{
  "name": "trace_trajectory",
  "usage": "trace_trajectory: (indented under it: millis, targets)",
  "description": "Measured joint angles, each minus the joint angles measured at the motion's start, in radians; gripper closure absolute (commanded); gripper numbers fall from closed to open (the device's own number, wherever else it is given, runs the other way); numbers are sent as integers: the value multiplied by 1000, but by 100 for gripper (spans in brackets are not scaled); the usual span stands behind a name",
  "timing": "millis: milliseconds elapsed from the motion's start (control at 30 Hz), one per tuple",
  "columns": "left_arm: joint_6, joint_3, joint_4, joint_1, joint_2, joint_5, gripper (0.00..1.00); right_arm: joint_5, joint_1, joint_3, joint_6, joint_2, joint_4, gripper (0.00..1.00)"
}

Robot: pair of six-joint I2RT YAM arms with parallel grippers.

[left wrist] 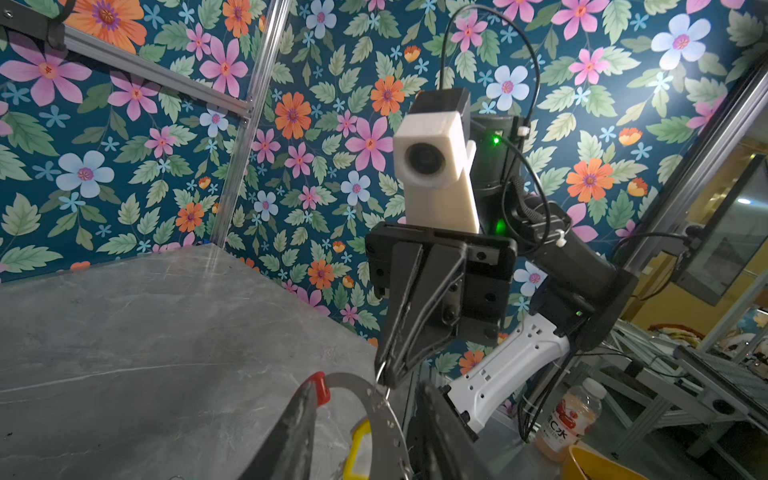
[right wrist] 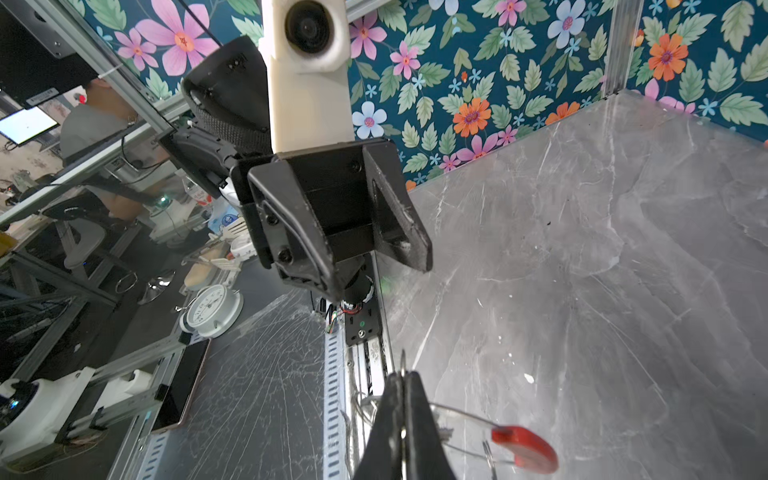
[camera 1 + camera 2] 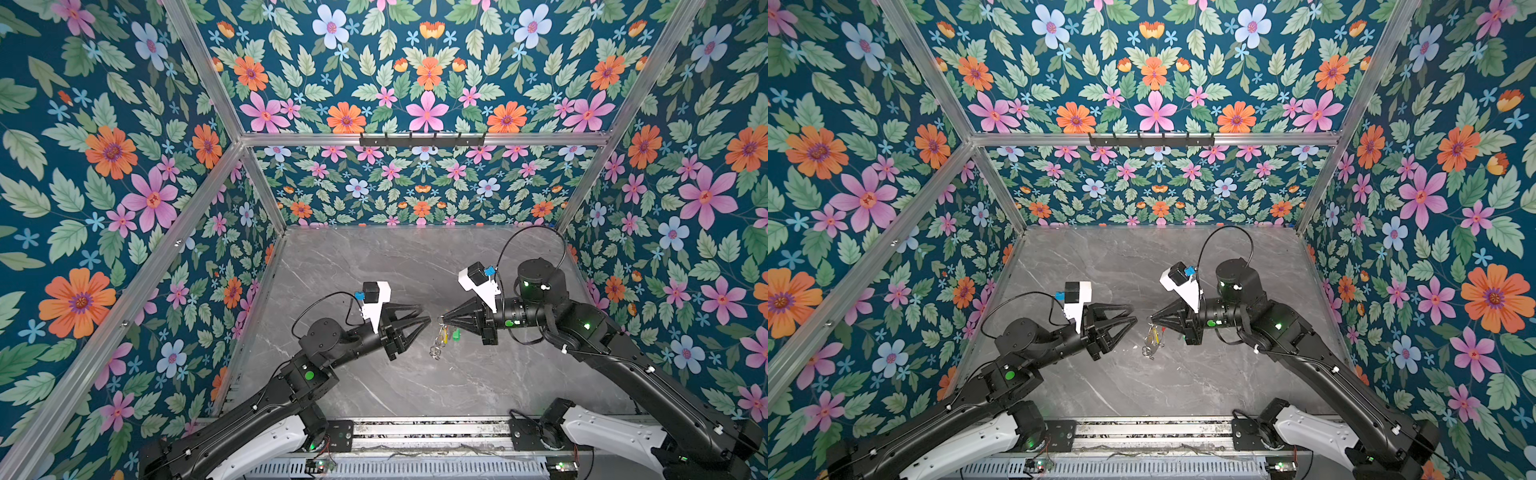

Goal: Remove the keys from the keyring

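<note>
Lower centre of the frame: my left gripper [image 3: 424,315] stands with its jaws apart. Facing it from the right, my right gripper [image 3: 441,319] is pinched shut on the keyring [image 1: 384,411], the keys [image 3: 444,336] dangling just below its tip.

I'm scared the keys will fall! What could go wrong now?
The right tool pinches the keyring only by its thin edge, so it might slip and drop onto the table. The keys dangle loosely and may swing when the open left tool reaches in, so it could miss them.
</note>
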Motion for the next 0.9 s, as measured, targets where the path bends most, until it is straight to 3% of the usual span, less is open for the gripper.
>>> trace_trajectory:
  millis: [267, 733, 800, 833, 900]
  targets:
    - [25, 63, -105, 0, 94, 121, 61, -46, 5, 89, -98, 69, -169, 100]
    - [26, 89, -112, 0, 134, 230, 100, -34, 5, 129, -134, 80, -250, 100]
    - [26, 88, -109, 2, 135, 232, 100, -34, 5, 128, -133, 80, -248, 100]
    - [25, 84, -103, 2, 135, 233, 100, -34, 5, 125, -130, 79, -244, 98]
    - [24, 69, -79, 2, 134, 230, 100, -33, 5, 112, -119, 73, -229, 83]
